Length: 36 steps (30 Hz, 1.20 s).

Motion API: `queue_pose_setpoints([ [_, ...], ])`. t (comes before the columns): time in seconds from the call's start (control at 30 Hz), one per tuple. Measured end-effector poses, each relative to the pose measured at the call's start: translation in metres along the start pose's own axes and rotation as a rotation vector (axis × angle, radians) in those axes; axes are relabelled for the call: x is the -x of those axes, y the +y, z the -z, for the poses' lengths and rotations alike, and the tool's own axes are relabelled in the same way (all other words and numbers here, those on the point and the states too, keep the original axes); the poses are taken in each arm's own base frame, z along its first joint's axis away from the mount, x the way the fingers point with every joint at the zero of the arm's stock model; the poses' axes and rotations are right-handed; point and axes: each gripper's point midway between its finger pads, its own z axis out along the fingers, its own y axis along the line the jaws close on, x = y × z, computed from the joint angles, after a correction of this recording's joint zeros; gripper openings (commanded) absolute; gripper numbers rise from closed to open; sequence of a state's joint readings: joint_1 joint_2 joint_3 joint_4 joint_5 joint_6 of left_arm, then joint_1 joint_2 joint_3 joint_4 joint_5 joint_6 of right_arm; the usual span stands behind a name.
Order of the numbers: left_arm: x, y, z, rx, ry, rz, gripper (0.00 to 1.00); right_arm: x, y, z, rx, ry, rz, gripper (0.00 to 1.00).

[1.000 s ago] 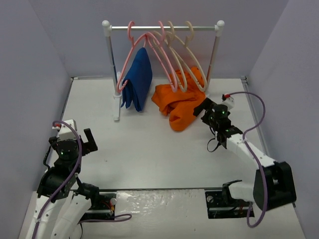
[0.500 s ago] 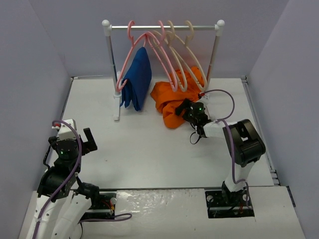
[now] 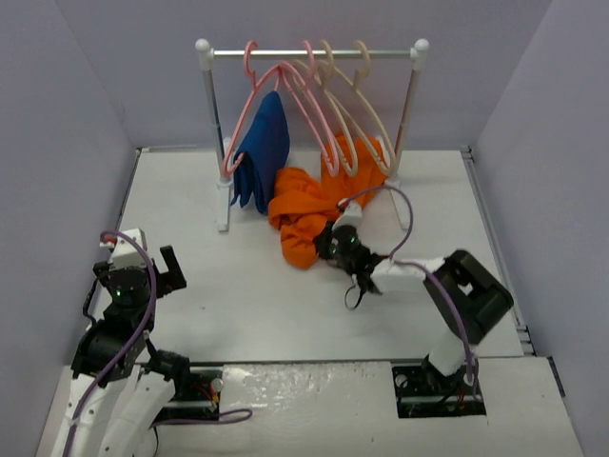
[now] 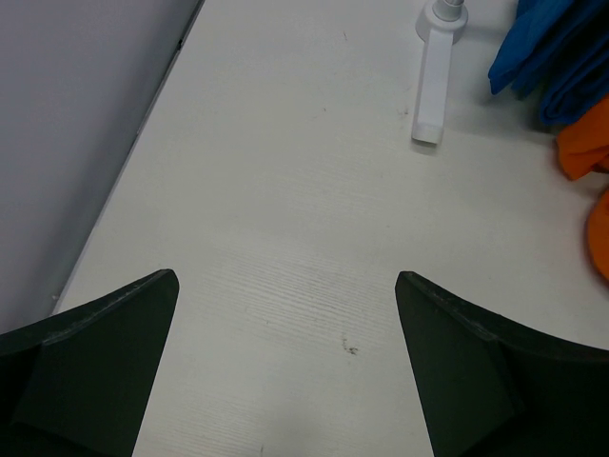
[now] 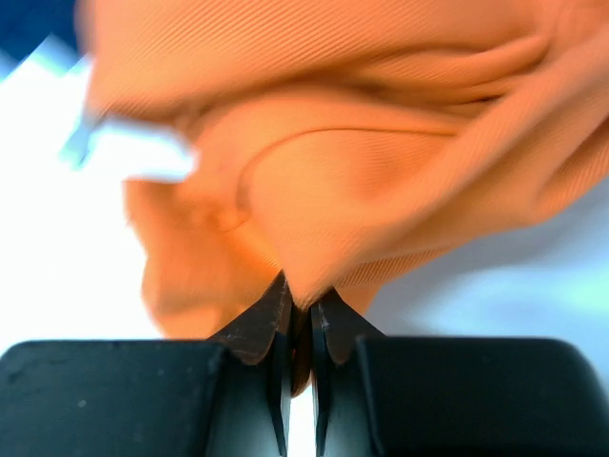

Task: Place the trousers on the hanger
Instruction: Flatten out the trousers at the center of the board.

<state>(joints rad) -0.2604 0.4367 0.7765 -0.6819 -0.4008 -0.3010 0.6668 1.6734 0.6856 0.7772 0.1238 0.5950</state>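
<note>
Trousers (image 3: 303, 214) leftward, in right hand (image 5: 300, 309)

In the right wrist view the trousers (image 5: 362, 181) are blurred and cropped.

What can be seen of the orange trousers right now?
The trousers are plain bright orange woven cloth, crumpled into a loose, folded heap on the white table, hung on nothing. The heap lies below the rail and reaches leftward, close to the dark blue garment. The right gripper has its jaws shut on a pinched fold at the heap's near edge. Legs and waistband cannot be told apart.
</note>
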Motion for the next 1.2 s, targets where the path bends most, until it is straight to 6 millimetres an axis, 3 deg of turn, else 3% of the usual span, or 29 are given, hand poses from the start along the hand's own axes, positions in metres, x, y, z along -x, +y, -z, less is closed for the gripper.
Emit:
queue_pose_setpoints([
  [0.17, 0.0, -0.002, 0.0, -0.014, 0.0, 0.002, 0.97, -0.061, 0.116, 0.063, 0.166, 0.07, 0.171, 0.63],
  [0.23, 0.0, -0.005, 0.0, -0.03, 0.003, 0.002, 0.97, -0.077, 0.154, 0.081, 0.21, 0.108, 0.239, 0.71],
  [0.3, -0.001, -0.008, 0.0, -0.045, 0.008, 0.002, 0.97, -0.079, 0.183, 0.091, 0.236, 0.117, 0.281, 0.72],
  [0.4, -0.002, -0.011, 0.001, -0.059, 0.011, 0.002, 0.97, -0.066, 0.199, 0.096, 0.222, 0.095, 0.306, 0.75],
  [0.5, -0.002, -0.011, 0.001, -0.064, 0.009, 0.003, 0.97, -0.046, 0.175, 0.103, 0.118, 0.06, 0.327, 0.78],
  [0.67, -0.001, -0.013, 0.002, -0.076, 0.007, 0.006, 0.97, 0.007, 0.118, 0.118, -0.081, -0.037, 0.273, 0.8],
  [0.83, -0.002, -0.015, 0.001, -0.087, 0.013, 0.004, 0.97, 0.057, 0.023, 0.117, -0.347, -0.117, 0.168, 0.92],
  [0.93, -0.002, -0.016, 0.001, -0.088, 0.015, 0.003, 0.97, 0.067, -0.036, 0.118, -0.477, -0.109, 0.123, 0.98],
  [1.03, -0.003, -0.016, 0.001, -0.088, 0.016, 0.002, 0.97, 0.065, -0.081, 0.118, -0.537, -0.067, 0.082, 1.0],
  [1.2, -0.003, -0.016, 0.001, -0.091, 0.018, 0.001, 0.97, 0.054, -0.125, 0.123, -0.524, -0.002, 0.037, 1.0],
])
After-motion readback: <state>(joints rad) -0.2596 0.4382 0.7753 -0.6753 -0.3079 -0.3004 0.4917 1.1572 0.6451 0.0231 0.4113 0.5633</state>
